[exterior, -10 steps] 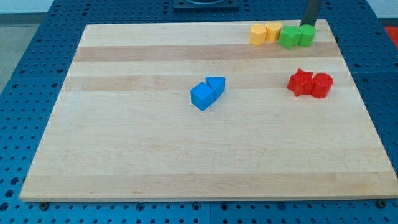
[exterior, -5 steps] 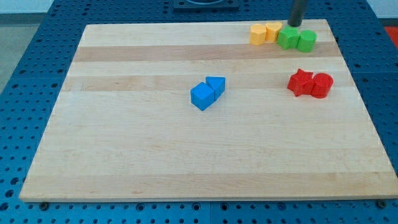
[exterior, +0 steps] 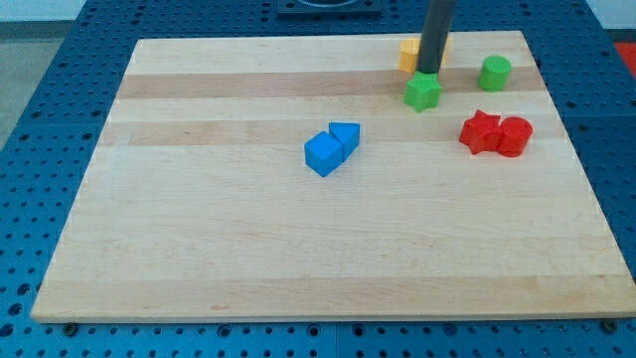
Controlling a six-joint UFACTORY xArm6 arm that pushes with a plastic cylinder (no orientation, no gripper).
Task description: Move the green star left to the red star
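A pale wooden board (exterior: 298, 229) with lighter and darker plank stripes lies on a blue perforated bench (exterior: 40, 119), filling most of the camera view. Near the view's top, right of centre, the straight dark rod comes down from the frame's upper edge, and my tip (exterior: 428, 75) meets the upper edge of the small green star-shaped block (exterior: 422, 92). The arm carries no end effector that opens or closes, only this rod. The green star sits up and to the view's left of the red star-shaped block (exterior: 481, 131), apart from it. A red cylinder block (exterior: 515, 135) touches the red star on the view's right. A green cylinder block (exterior: 494, 73) stands alone near the top right of the board, well clear of the green star. Behind the rod, a yellow block (exterior: 409, 55) shows partly; its shape cannot be made out. Near the board's centre, a blue cube (exterior: 323, 154) and a blue triangular block (exterior: 345, 135) touch each other.
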